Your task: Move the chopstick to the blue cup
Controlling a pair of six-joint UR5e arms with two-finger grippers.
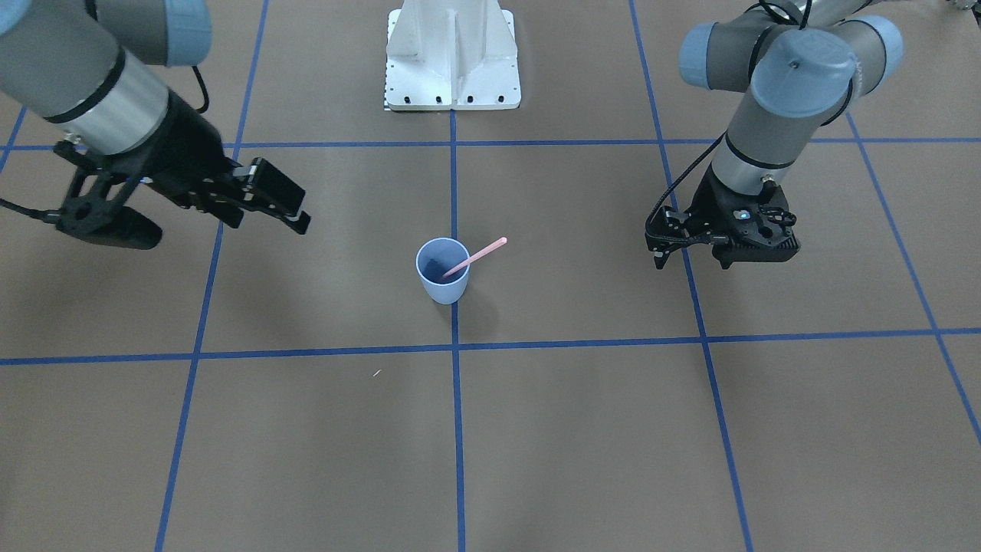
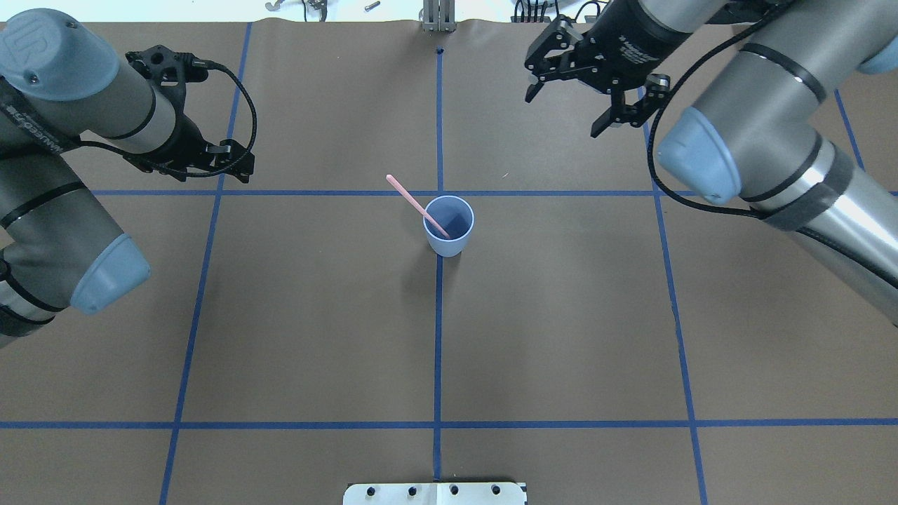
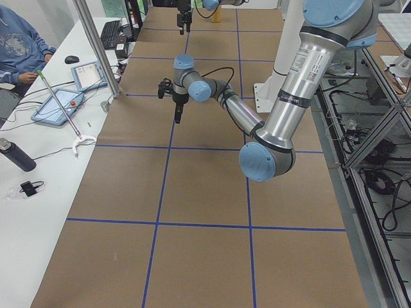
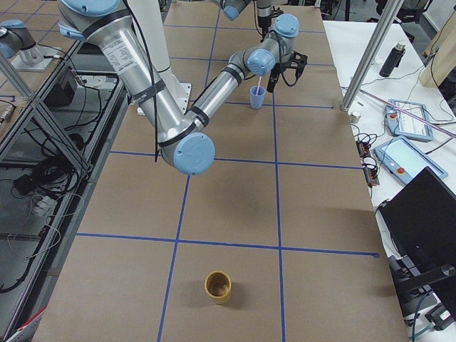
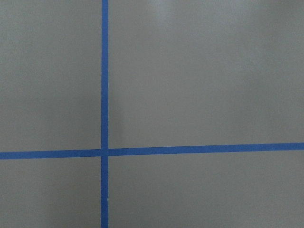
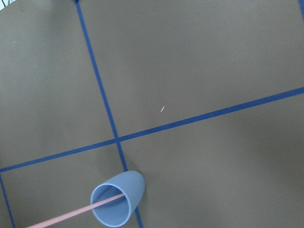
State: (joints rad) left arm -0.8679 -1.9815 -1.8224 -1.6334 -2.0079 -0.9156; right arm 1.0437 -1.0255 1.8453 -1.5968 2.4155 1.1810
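Note:
The blue cup (image 1: 443,270) stands upright at the middle of the table, on a blue tape line. It also shows in the overhead view (image 2: 449,226) and the right wrist view (image 6: 116,199). The pale pink chopstick (image 1: 479,255) stands in the cup and leans over its rim toward the robot's left side (image 2: 415,202) (image 6: 66,216). My right gripper (image 1: 222,226) (image 2: 565,112) is open and empty, raised and well apart from the cup. My left gripper (image 1: 691,262) points down over bare table on the other side, jaws apart and empty.
The table is brown with a blue tape grid (image 5: 104,152). The white robot base plate (image 1: 452,65) is at the robot's edge. A tan cup (image 4: 218,286) stands far off toward the table's right end. A side bench with tablets (image 3: 58,106) runs along the operators' side.

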